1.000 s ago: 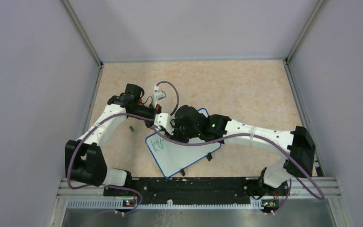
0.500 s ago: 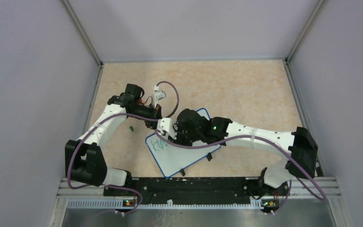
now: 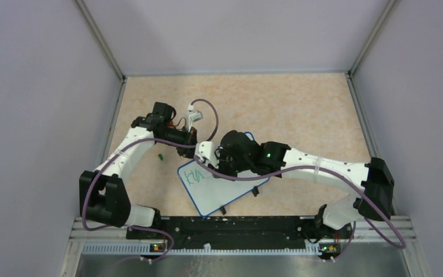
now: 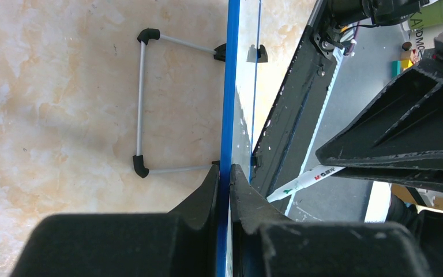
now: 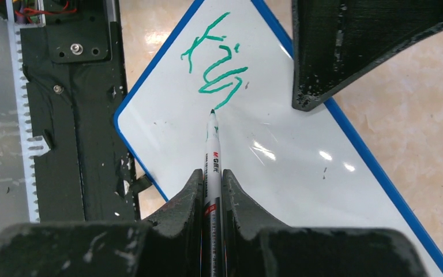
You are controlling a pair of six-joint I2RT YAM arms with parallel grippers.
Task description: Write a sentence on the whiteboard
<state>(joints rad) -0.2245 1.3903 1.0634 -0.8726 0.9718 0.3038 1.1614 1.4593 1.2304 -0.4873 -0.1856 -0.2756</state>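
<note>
My right gripper (image 5: 210, 176) pinches the marker (image 5: 213, 138), tip at 3 o'clock of the sentence (image 5: 219, 75). My left gripper (image 4: 224, 173) clamps the whiteboard (image 4: 229, 69) rim. Overpressing could skid it.

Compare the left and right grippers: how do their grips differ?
The left gripper pinches the whiteboard by its blue rim, edge-on; the right gripper pinches a marker along its barrel. The left sits at the board's edge, the right above its face, near the green writing. Both are shut on something.

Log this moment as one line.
left end effector: shut on whiteboard edge | right end effector: shut on marker, tip near green writing | few letters written
</note>
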